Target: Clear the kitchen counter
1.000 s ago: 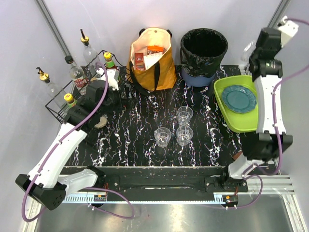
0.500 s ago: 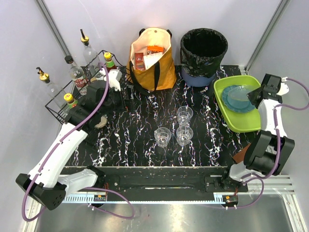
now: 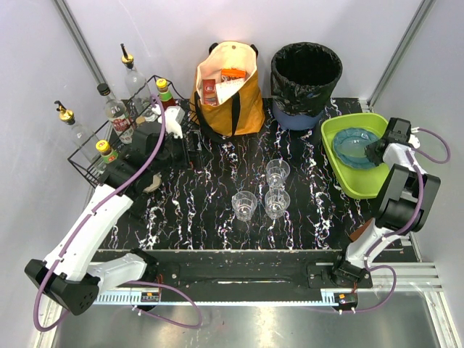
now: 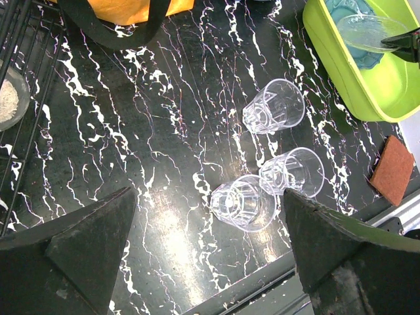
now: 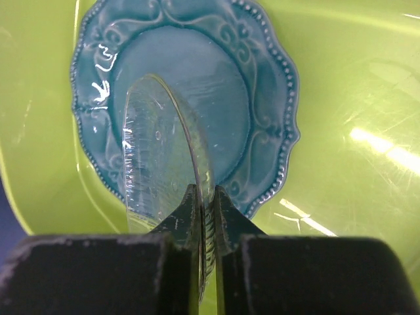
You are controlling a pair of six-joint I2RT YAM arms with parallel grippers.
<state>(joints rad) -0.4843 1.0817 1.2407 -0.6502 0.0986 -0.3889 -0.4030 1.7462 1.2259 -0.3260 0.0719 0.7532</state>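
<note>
The right gripper (image 5: 205, 205) pinched a clear plate (image 5: 157, 151), seemingly glass, over the teal plate (image 5: 262, 85). The left gripper (image 4: 209, 200) gaped open.

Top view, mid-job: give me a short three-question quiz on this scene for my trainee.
1. True or false: the right gripper pinches the rim of a clear plate, tilted over the teal plate in the lime-green tray.
2. How many drinking glasses stand on the kitchen counter?
3. The left gripper is: A) open and empty; B) shut on a glass; C) shut on a bottle.
Key: 1 true; 2 three; 3 A.
</note>
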